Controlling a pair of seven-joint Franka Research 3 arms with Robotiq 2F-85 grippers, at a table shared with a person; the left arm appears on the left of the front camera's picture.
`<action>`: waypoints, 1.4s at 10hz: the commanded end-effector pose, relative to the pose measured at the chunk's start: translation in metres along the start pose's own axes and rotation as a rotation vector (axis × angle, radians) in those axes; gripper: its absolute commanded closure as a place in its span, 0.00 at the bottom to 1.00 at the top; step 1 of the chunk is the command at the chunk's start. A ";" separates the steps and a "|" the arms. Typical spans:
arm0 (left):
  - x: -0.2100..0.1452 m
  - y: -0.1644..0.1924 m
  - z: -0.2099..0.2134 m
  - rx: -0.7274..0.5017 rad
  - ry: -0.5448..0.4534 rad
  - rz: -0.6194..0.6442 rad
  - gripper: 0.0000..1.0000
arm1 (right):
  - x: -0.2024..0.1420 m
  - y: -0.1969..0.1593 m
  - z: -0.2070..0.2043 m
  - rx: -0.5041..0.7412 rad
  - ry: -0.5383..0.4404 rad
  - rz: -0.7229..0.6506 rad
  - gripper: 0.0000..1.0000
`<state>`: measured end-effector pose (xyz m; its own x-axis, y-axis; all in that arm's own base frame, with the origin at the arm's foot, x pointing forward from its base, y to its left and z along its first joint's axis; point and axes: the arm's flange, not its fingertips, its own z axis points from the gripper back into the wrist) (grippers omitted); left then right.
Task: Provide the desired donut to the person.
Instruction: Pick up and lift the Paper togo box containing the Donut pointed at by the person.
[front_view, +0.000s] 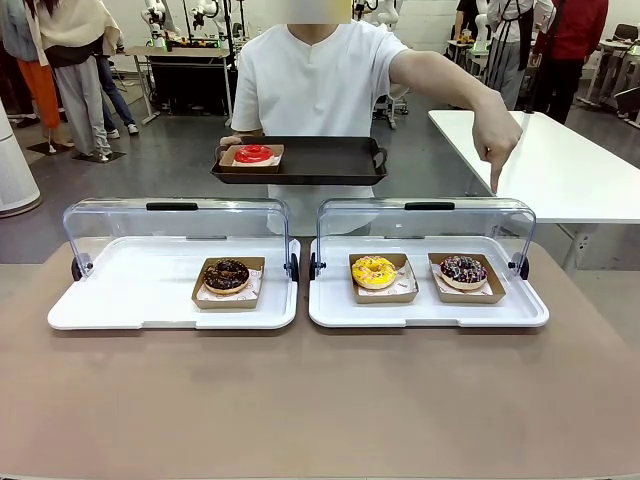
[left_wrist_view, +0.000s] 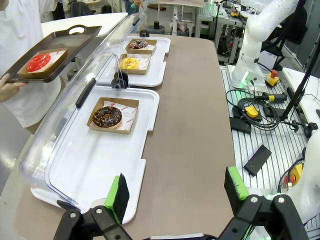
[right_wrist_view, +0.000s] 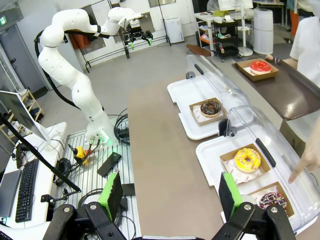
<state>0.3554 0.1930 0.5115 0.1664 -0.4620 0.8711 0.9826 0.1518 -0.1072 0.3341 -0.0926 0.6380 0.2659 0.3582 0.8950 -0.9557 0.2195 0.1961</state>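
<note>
Now the person's hand (front_view: 497, 135) points at the sprinkled donut (front_view: 463, 269), three o'clock from the yellow donut (front_view: 374, 270); left gripper (left_wrist_view: 175, 195) and right gripper (right_wrist_view: 170, 192) both gape empty.

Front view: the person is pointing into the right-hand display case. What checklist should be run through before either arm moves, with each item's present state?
1. Choice readable: ok. The person's hand points down at the chocolate donut with coloured sprinkles, not the yellow-iced donut.
2. Access: ok. The clear plastic lid over it stands raised.
3. Left gripper open, empty: ok.
4. Right gripper open, empty: ok.
5. Path free: not ok. The hand hangs just over that lid.
6. Drop spot: ok. The black rectangular tray the person holds has bare space beside its red-iced donut.
</note>
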 end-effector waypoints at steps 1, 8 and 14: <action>0.001 0.000 0.001 0.002 -0.016 -0.006 0.00 | 0.000 0.001 0.000 0.007 -0.001 0.003 0.00; 0.001 0.000 0.001 0.002 -0.016 -0.006 0.00 | 0.056 0.004 -0.043 -0.059 0.710 -0.114 0.00; 0.001 0.000 0.001 0.002 -0.016 -0.006 0.00 | 0.038 -0.003 -0.152 -0.059 1.148 -0.077 0.00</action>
<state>0.3558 0.1928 0.5112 0.1675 -0.4620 0.8709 0.9825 0.1515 -0.1086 0.3676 0.0600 0.6139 0.3079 0.9510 -0.0273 -0.9275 0.3065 0.2142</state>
